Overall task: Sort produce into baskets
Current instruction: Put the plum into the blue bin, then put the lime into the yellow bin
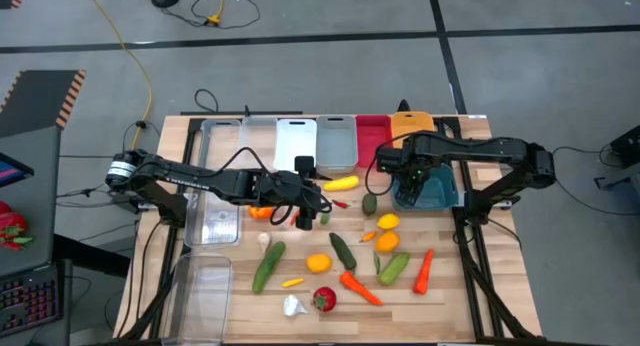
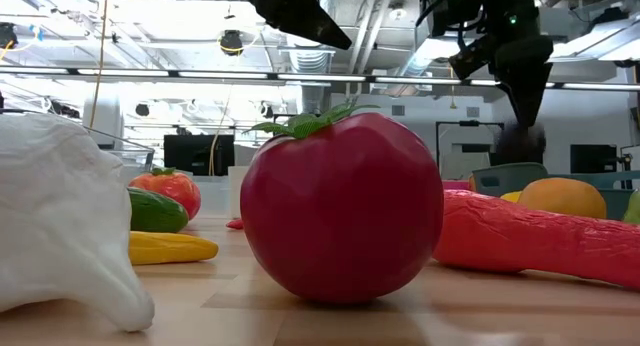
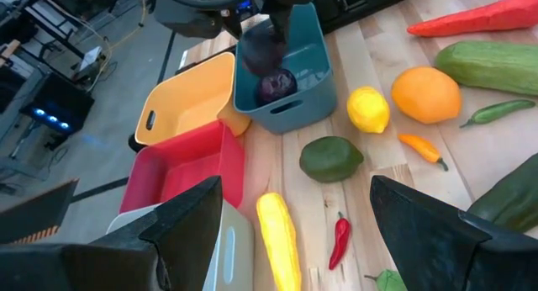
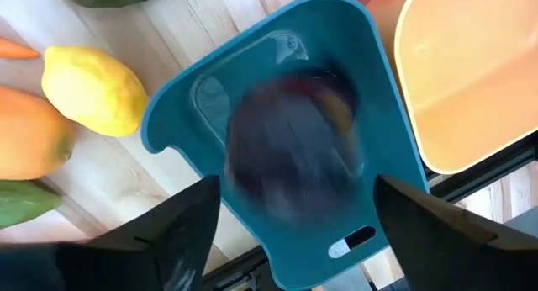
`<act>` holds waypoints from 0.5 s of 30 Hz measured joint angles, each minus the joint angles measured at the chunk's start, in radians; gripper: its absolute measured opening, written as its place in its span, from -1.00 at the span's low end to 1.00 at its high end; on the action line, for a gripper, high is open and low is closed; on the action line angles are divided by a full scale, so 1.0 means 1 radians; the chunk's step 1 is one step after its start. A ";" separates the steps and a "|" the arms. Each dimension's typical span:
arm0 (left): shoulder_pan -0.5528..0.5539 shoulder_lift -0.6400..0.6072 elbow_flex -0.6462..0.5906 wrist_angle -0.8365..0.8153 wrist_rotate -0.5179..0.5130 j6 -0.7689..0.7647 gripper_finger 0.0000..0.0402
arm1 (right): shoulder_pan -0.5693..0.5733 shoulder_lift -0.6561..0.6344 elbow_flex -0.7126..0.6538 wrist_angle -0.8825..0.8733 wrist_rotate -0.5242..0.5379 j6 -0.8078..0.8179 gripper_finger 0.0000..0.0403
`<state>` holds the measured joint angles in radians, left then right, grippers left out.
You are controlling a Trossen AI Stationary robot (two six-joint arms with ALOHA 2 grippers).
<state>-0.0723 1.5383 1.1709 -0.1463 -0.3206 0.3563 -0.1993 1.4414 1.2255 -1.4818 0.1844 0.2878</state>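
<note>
a wooden table (image 1: 500,306) holds scattered toy produce, with a row of shallow baskets along its far edge. the right gripper (image 4: 290,208) hangs directly over the teal basket (image 4: 181,114), which sits on the table just in front of the orange-yellow basket (image 4: 471,81) and the red basket (image 3: 181,169). its fingers are spread wide, and a purple round (image 4: 290,144) shows blurred between them and the basket floor; whether it is dropping or already resting there cannot be told. in the left wrist view a purple round (image 3: 276,85) lies inside the teal basket under the right arm's fingers. the likely trouble here is a bounce: a light plastic ball let go from above could hop off the floor and over the low wall, rolling toward the lemon (image 3: 368,108) and the dark green fruit (image 3: 331,157) just beside the basket. lifting away carelessly could also catch the rim and shove the basket against its neighbours. the left gripper (image 3: 294,219) hovers over the middle of the table with its fingers spread and nothing between them, above a long yellow vegetable (image 3: 279,240) and a small red chili (image 3: 340,239); the two arms are close, so a reach toward the same patch risks a collision. most produce is not yet sorted, including the tomato (image 2: 340,211) and white garlic (image 2: 60,221) near the front edge.
</note>
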 joint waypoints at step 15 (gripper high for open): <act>-0.004 -0.119 0.001 -0.194 -0.031 -0.003 0.26 | 0.007 0.000 0.072 -0.004 -0.001 0.005 0.81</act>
<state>-0.0761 1.4193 1.1717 -0.3398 -0.3514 0.3530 -0.1923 1.4418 1.2980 -1.4863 0.1838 0.2932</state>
